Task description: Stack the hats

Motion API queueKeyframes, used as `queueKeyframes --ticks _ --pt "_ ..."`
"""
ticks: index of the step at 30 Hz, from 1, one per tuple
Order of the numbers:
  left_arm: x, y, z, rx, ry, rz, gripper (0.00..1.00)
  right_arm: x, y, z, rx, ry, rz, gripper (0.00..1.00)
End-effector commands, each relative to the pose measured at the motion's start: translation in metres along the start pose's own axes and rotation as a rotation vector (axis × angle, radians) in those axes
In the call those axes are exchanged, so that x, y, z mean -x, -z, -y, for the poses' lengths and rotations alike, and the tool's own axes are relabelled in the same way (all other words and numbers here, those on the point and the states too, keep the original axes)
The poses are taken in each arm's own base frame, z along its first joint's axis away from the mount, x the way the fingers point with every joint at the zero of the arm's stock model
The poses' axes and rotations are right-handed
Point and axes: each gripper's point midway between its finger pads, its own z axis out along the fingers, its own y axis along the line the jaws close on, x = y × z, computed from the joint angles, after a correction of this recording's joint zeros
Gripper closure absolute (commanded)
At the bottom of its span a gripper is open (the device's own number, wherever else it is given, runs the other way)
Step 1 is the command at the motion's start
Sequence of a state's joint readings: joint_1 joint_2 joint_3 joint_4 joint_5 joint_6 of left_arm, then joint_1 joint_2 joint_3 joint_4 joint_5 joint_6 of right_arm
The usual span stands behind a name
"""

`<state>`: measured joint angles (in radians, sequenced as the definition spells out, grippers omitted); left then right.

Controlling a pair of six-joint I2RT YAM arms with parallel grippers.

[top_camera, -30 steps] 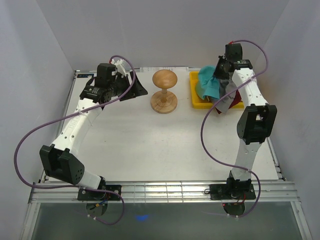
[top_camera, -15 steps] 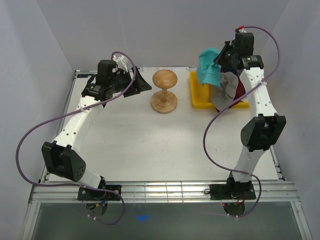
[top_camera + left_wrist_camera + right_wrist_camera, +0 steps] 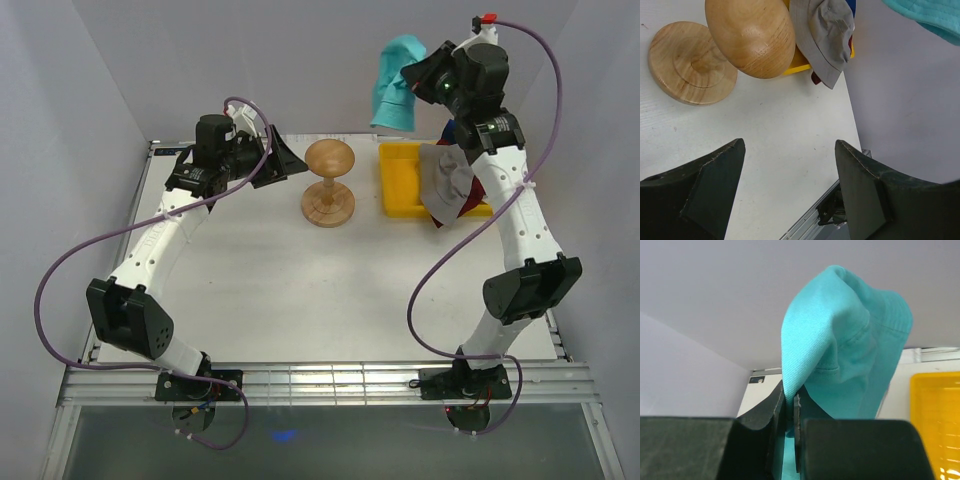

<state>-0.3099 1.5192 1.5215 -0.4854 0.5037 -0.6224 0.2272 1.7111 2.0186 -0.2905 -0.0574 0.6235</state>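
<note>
My right gripper [image 3: 413,76] is raised high over the back of the table, shut on a fold of the teal hat [image 3: 396,84], which hangs from it. The right wrist view shows the teal hat [image 3: 850,350] pinched between the jaws of the right gripper [image 3: 790,395]. A grey hat [image 3: 446,178] lies over dark red and navy hats in the yellow tray [image 3: 398,182]. My left gripper [image 3: 287,160] is open and empty, just left of the wooden stand [image 3: 329,180]. In the left wrist view the left gripper [image 3: 790,144] faces the stand [image 3: 750,35] and the grey hat [image 3: 827,30].
The yellow tray [image 3: 935,420] sits at the back right, next to the right arm. The stand's round base [image 3: 690,62] rests on the white table. Grey walls close in the back and both sides. Purple cables loop off both arms.
The right arm has lifted the teal hat up out of the tray and toward the left. The left gripper has edged right, closer to the stand, staying open.
</note>
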Motion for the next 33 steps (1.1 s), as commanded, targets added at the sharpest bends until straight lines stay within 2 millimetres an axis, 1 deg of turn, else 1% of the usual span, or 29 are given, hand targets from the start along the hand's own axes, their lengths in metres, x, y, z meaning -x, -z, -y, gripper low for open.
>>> queueKeyframes --ticks 1,2,4,5,6,7,8,10,13,14,16,17,20,21,24,28,30,31,33 --pt "0.015 0.013 0.023 -0.05 -0.033 0.049 0.17 0.018 -0.008 -0.056 0.128 -0.003 0.098 0.92" --pt "0.016 0.014 0.023 -0.048 -0.038 0.052 0.18 0.011 -0.01 -0.066 0.142 0.006 0.091 0.92" --pt "0.017 0.019 0.025 -0.042 -0.044 0.06 0.17 -0.003 -0.02 -0.07 0.148 0.01 0.073 0.92" --pt "0.019 0.021 0.027 -0.042 -0.05 0.067 0.18 -0.011 -0.022 -0.078 0.165 0.01 0.06 0.92" --pt "0.02 0.023 0.028 -0.038 -0.056 0.071 0.17 -0.018 -0.025 -0.079 0.166 0.012 0.048 0.92" --pt "0.02 0.026 0.028 -0.026 -0.059 0.078 0.17 -0.028 -0.029 -0.079 0.166 0.016 0.03 0.92" --pt "0.022 0.028 0.028 -0.02 -0.067 0.083 0.17 -0.039 -0.03 -0.085 0.177 0.022 0.009 0.92" --pt "0.022 0.032 0.026 0.006 -0.078 0.093 0.17 -0.053 -0.037 -0.078 0.142 0.043 -0.004 0.92" --pt "0.023 0.036 0.022 0.027 -0.086 0.103 0.17 -0.076 -0.039 -0.078 0.142 0.075 -0.048 0.92" --pt "0.023 0.038 0.022 0.032 -0.088 0.11 0.17 -0.09 -0.04 -0.077 0.142 0.084 -0.076 0.92" --pt "0.022 0.038 0.021 0.037 -0.088 0.108 0.17 -0.1 -0.039 -0.075 0.141 0.102 -0.1 0.92" --pt "0.021 0.037 0.019 0.039 -0.086 0.106 0.17 -0.112 -0.039 -0.073 0.139 0.108 -0.124 0.92" --pt "0.019 0.034 0.017 0.041 -0.079 0.097 0.17 -0.128 -0.035 -0.073 0.144 0.123 -0.16 0.92" --pt "0.018 0.032 0.015 0.043 -0.076 0.094 0.17 -0.135 -0.032 -0.069 0.135 0.127 -0.174 0.92" --pt "0.017 0.029 0.013 0.044 -0.069 0.09 0.17 -0.149 -0.025 -0.065 0.129 0.14 -0.2 0.92" --pt "0.015 0.023 0.005 0.054 -0.057 0.091 0.17 -0.162 -0.019 -0.054 0.097 0.176 -0.22 0.92" --pt "0.01 0.017 -0.002 0.062 -0.039 0.078 0.17 -0.164 -0.016 -0.051 0.092 0.183 -0.229 0.92" --pt "0.009 0.012 -0.006 0.064 -0.032 0.075 0.18 -0.171 -0.014 -0.047 0.087 0.189 -0.244 0.92" --pt "0.003 0.005 -0.014 0.073 -0.014 0.06 0.18 -0.174 -0.011 -0.046 0.091 0.197 -0.251 0.92"
